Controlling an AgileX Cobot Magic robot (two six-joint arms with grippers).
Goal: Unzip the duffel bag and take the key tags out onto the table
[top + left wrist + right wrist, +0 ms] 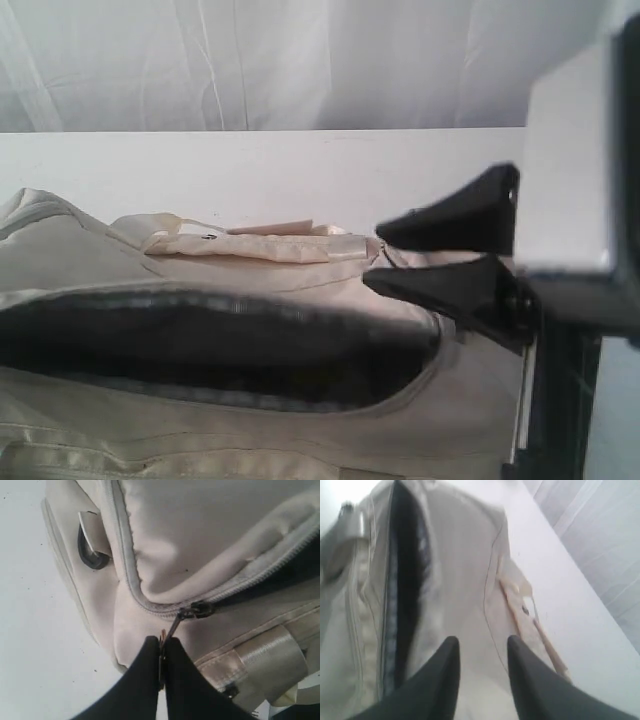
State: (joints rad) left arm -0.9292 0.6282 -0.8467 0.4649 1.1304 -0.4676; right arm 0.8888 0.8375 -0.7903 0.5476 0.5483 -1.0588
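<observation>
Robotics lab bench, marked as such by bare white table (pixel 250 165), white draped curtain (pixel 300 60) hung as backdrop, and black-fingered right gripper (pixel 374 257) on boxy grey mount (pixel 565 170), poised over cream bag (pixel 200 440).

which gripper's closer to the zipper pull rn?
Left. The left gripper is pinched on the zipper pull; the right gripper hangs open over the duffel bag fabric, off the pull.
</observation>
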